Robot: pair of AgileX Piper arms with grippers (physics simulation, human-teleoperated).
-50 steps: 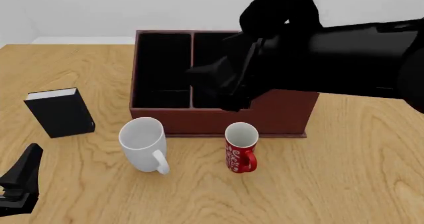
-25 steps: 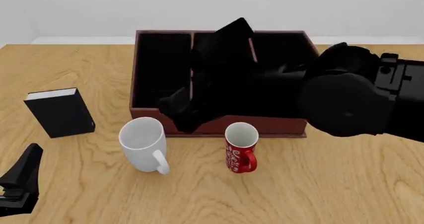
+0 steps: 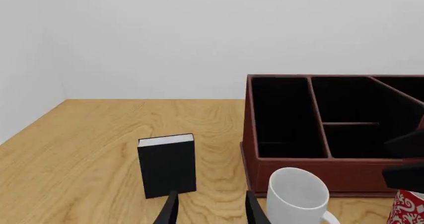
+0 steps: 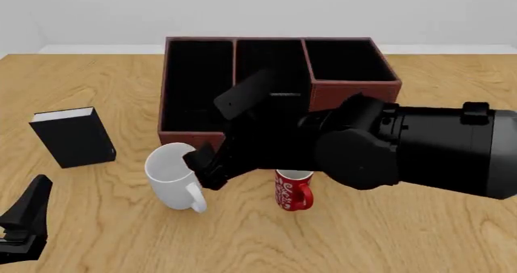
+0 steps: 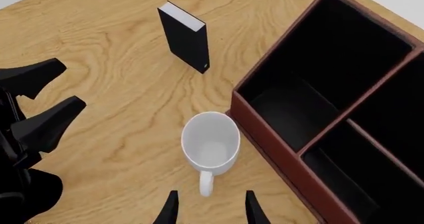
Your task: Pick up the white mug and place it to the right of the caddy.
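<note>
The right arm's tool point(image 4: 203, 167) hangs over the white mug point(image 4: 172, 176), just in front of the caddy point(image 4: 198, 85) (the red mug point(image 4: 294, 189) stands beside it), with a black book point(image 4: 72, 137) left of the caddy on the desk point(image 4: 420, 224).

Three cameras: one fixed high view and two riding on the arms.

The front view looks forward and down from above the near table edge, taking in the whole caddy point(image 4: 275, 97). The left wrist view sits low near the tabletop, facing the far wall. The right wrist view looks steeply down from close above. All three share the white mug point(image 4: 173, 175), black book point(image 4: 74, 137) and the caddy's left compartments.
</note>
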